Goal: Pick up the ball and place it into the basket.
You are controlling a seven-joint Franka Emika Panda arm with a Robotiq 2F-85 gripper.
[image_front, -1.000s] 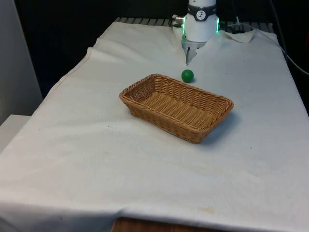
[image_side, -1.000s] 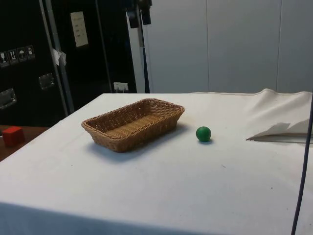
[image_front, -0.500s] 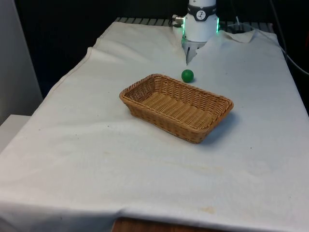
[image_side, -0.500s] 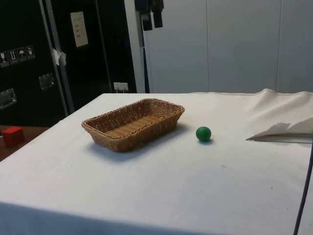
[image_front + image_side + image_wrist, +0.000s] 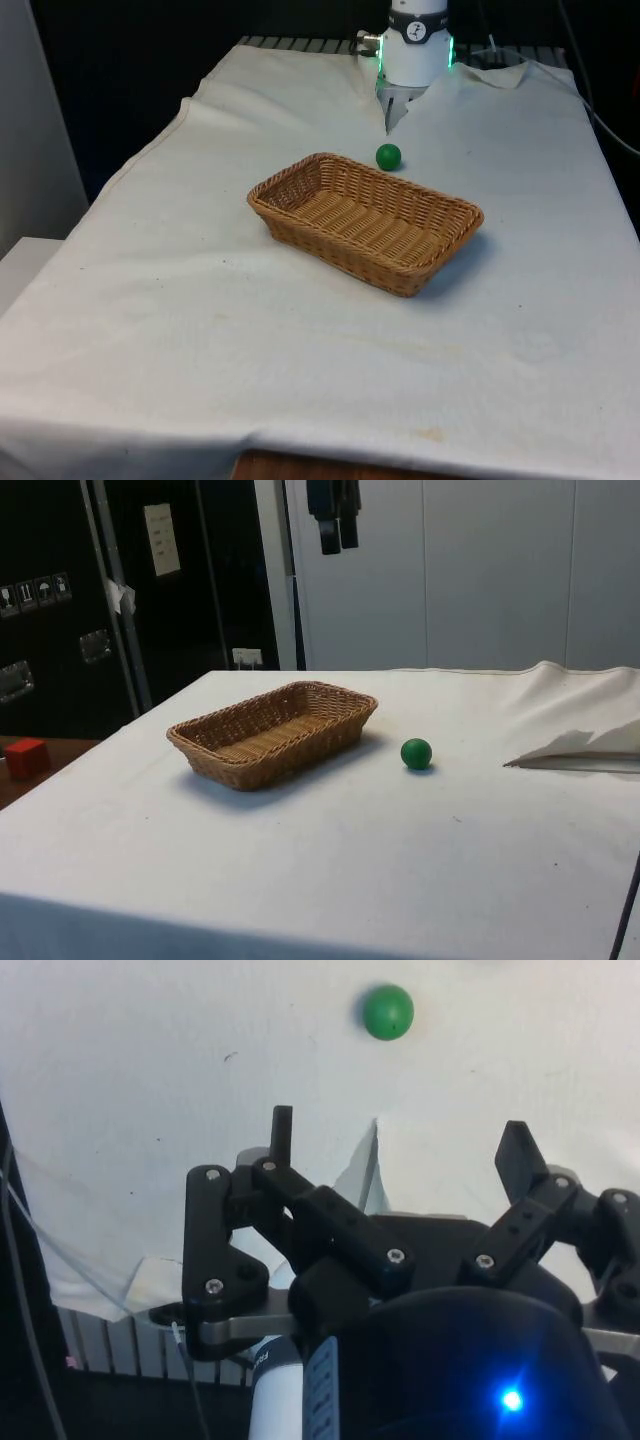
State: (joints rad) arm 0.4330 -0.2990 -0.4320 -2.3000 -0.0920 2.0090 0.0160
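- The gripper (image 5: 400, 1150) is up in the air, high over the table (image 5: 200, 330).
- Its two black fingers (image 5: 283, 1135) are spread wide apart, and they hold nothing.
- In the side view the gripper (image 5: 336, 538) hangs down from the top, well above the things on the table.
- It hangs above the gap between the basket (image 5: 273, 731) and the ball (image 5: 416, 753), far up from both.
- In the wrist view the ball (image 5: 388, 1011) lies on the white cloth, out past the fingertips and well apart from them.
- The ball (image 5: 388, 156) is small, round and green.
- In the front view it sits on the cloth just beyond the far edge of the basket (image 5: 366, 221), close to it but not touching.
- The ball is outside the basket, not in it.
- The basket is brown and woven, long with low sides.
- It has nothing in it.
- It stands near the middle of the table and is turned a bit, so one corner points to the front view's right.
- The white cloth (image 5: 330, 860) covers the whole table and has a folded, lifted bit at the far end.
- In the side view a small red block (image 5: 27, 757) sits off the table, low down by the dark cabinets.
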